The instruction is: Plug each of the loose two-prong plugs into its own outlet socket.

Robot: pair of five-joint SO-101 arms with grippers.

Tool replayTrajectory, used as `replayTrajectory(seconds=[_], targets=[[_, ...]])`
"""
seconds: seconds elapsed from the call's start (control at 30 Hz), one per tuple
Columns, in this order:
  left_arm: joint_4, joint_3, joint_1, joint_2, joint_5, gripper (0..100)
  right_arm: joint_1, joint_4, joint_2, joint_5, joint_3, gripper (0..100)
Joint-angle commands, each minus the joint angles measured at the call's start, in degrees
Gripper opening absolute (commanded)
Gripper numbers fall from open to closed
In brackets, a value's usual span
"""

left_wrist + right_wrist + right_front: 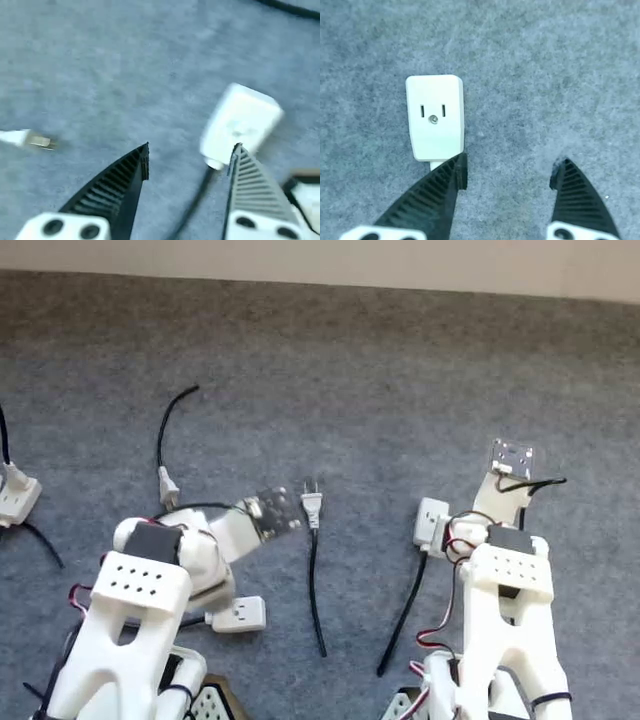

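A two-prong plug (311,505) on a black cord lies mid-table, prongs pointing to the far side. A second plug (167,485) lies left of it, its cord curving away. White outlet sockets rest at the left edge (15,497), by the left arm (238,614) and by the right arm (430,522). My left gripper (192,147) is open above the carpet, with a white outlet block (242,122) just past one fingertip and a plug (27,140) off to the side. My right gripper (513,160) is open; the face-up outlet (434,117) lies just beyond one fingertip.
Grey carpet (380,370) covers the whole table. The left arm (150,570) and the right arm (505,570) stand at the near edge. Black cords (400,620) trail toward the front between them.
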Motion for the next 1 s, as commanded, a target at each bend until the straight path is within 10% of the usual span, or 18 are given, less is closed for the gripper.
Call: replayTrajectory(seconds=[0.0,0.37,0.7,0.97], targets=[[3.7,-1.4,1.8,-1.0,0.9,26,-1.9,-0.7,-0.7,-0.2,-2.5,26.0],[-20.0,13.8,1.1,-0.7,0.6,26,-1.8,-0.7,-1.3,-0.1,-0.8,26.0],[-22.5,11.3,-6.2,-0.6,-3.2,26,-1.8,-0.7,-1.4,-0.1,-0.8,26.0],[5.3,-3.2,-4.6,-1.2,-3.2,26,-2.1,-0.7,-1.4,-0.1,-0.8,26.0]])
